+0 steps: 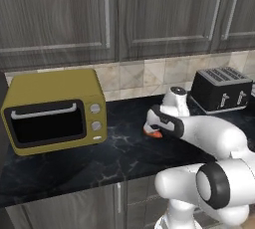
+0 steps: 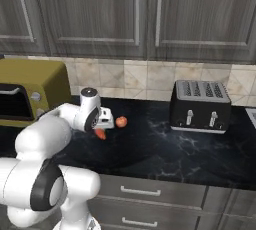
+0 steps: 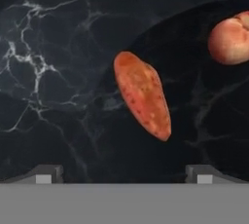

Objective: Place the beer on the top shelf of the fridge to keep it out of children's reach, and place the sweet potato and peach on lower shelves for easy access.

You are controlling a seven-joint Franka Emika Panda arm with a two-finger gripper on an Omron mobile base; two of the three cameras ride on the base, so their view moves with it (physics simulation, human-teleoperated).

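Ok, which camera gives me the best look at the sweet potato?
The hand view: the sweet potato lies whole and unobstructed on the dark counter, its tapered ends and speckled skin plain to see. In the right base view it is a small orange sliver under the arm; in the left base view only one end peeks out.

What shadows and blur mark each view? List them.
Hand view: a broad dark shadow arcs over the black marble counter around the sweet potato and peach, both soft-edged. Left base view: no hard shadows, the cabinet doors evenly lit. Right base view: faint shading under the toaster, rendering slightly coarse.
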